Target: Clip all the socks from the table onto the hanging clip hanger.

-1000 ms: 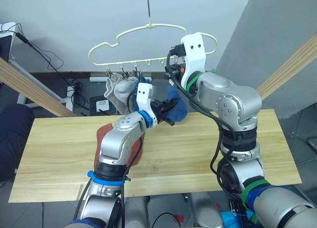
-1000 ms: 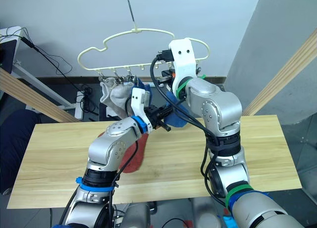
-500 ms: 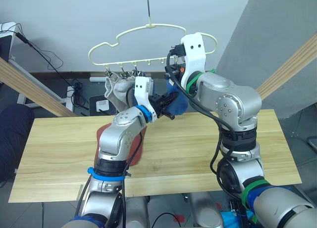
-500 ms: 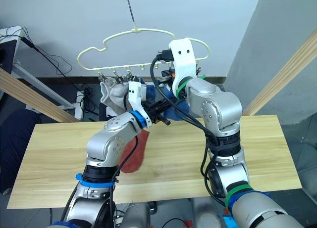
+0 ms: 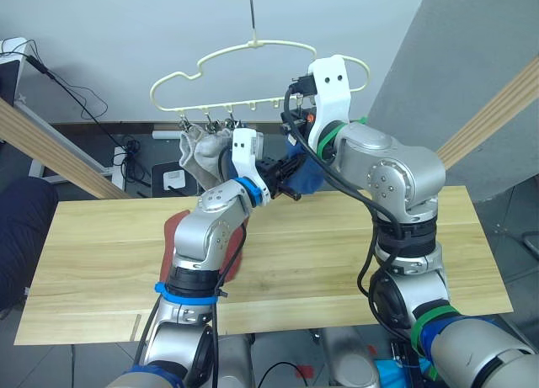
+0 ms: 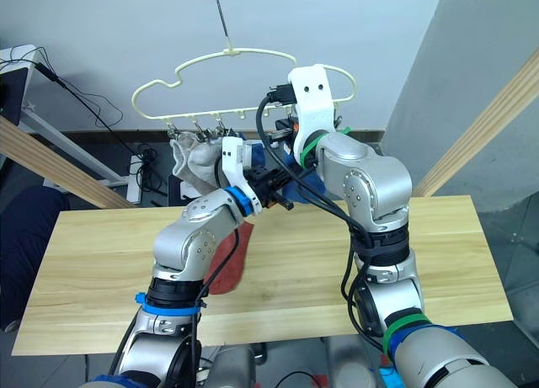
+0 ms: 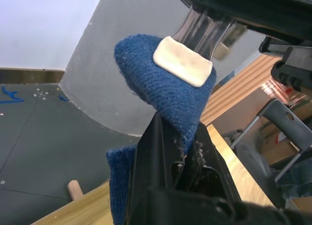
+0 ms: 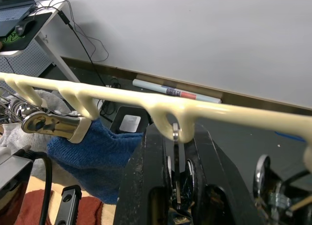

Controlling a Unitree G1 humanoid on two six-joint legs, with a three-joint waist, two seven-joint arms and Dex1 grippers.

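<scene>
Our left gripper [image 7: 183,152] pinches a blue sock [image 7: 161,93] under the hanger [image 5: 278,45]; our right gripper [image 8: 178,186] squeezes a clip [image 8: 176,178] there.

1. table [image 5: 337,253] – long light wood planks w/ visible grain.
2. rust-red sock [image 5: 234,255] lies flat on it, left of centre, partly hidden under the left arm.
3. wood looks bare twd both ends.

blue sock [image 7: 165,98] raised at clip hanger [image 5: 253,64] | rust-red sock [image 6: 227,266] on table [image 5: 101,253]
</scene>
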